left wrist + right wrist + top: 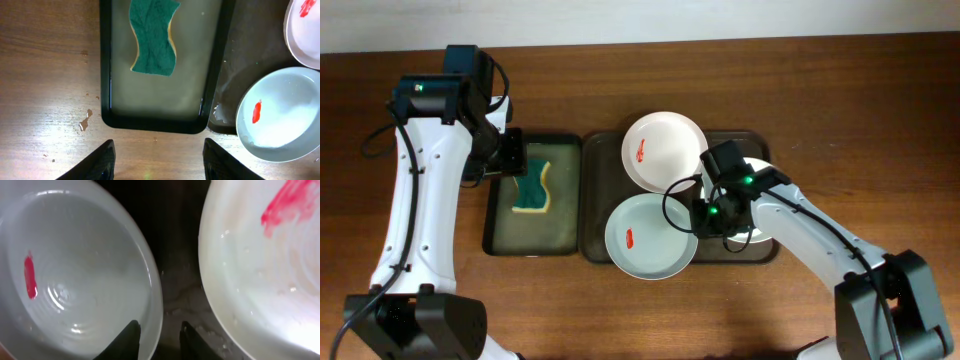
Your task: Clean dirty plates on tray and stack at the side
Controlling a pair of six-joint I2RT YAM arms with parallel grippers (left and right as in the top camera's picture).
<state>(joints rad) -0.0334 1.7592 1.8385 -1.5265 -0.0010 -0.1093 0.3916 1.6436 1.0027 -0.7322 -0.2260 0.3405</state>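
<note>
From overhead, the tray (603,168) sat in the middle of the counter (880,100), its left rim just beside the smaller black tray (500,238) holding a green sponge (533,190). One white plate (663,150) lay at the tray's side toward the far edge of the counter. The bluish-green plate (650,237) lay at its near side, overhanging the rim. A second white plate (752,239) lay toward the counter's right edge, mostly hidden under the right arm. The right pincer (706,214) was low over the tray between the plates. The left pincer (506,156) was at the black tray's left rim.

In the left wrist view, the left pincer (160,162) stood apart and empty over bare counter (50,75), just off the black tray's (155,122) rim. The sponge (152,37) lay inside. To the right were the tray (240,60), the bluish-green plate (285,125) with its red smear (256,111), and part of the white plate (305,35).

In the right wrist view, the right pincer (160,342) was apart, and the bluish-green plate's (85,270) rim lay between its fingers (129,339); no pressing contact showed. A red smear (30,277) marked that plate. The white plate (260,280), smeared red (285,202), lay beside it across a strip of wet dark tray (180,255).
</note>
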